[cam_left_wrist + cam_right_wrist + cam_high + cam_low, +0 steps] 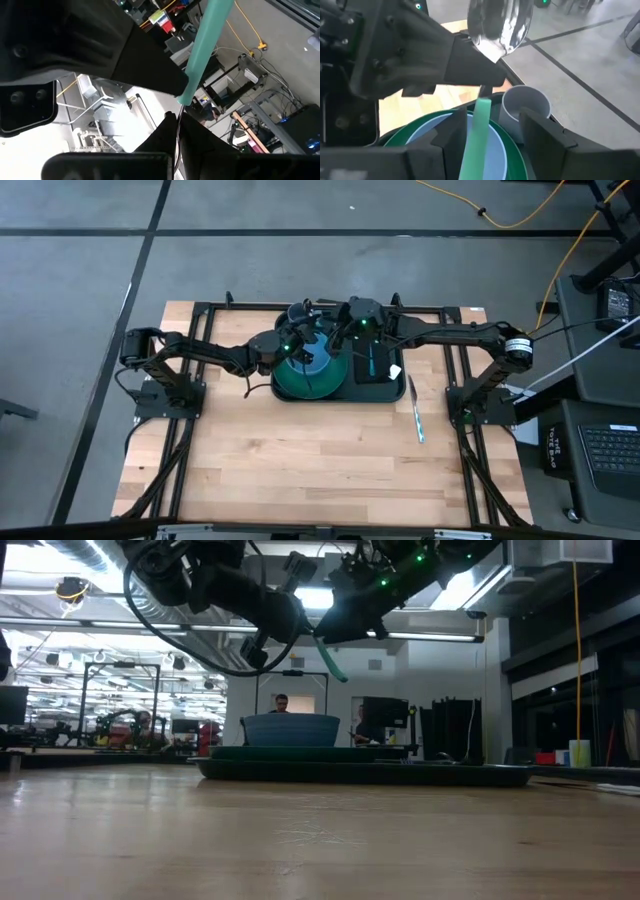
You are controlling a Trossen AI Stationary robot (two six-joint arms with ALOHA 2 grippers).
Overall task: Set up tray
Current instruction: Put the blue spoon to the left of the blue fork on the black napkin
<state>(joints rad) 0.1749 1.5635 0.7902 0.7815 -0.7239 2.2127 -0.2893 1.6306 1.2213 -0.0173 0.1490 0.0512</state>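
Overhead, left end effector (pixel 178 107) clamped on teal-handled spoon (pixel 479 131), right end effector (pixel 490 131) open around handle.

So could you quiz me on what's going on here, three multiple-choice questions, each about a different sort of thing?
1. Where does the blue bowl sit?
A. On the bare wood table
B. On the green plate in the tray
C. On the floor

2. What colour is the handle of the spoon held in the air?
A. Red
B. Yellow
C. Teal

3. How are the right arm's fingers?
A. Open
B. Shut on the cup
C. Shut on the bowl

Answers:
1 B: the blue bowl rests on the green plate inside the tray.
2 C: the spoon has a teal handle, gripped by the left fingers.
3 A: the right fingers stand apart on either side of the handle.
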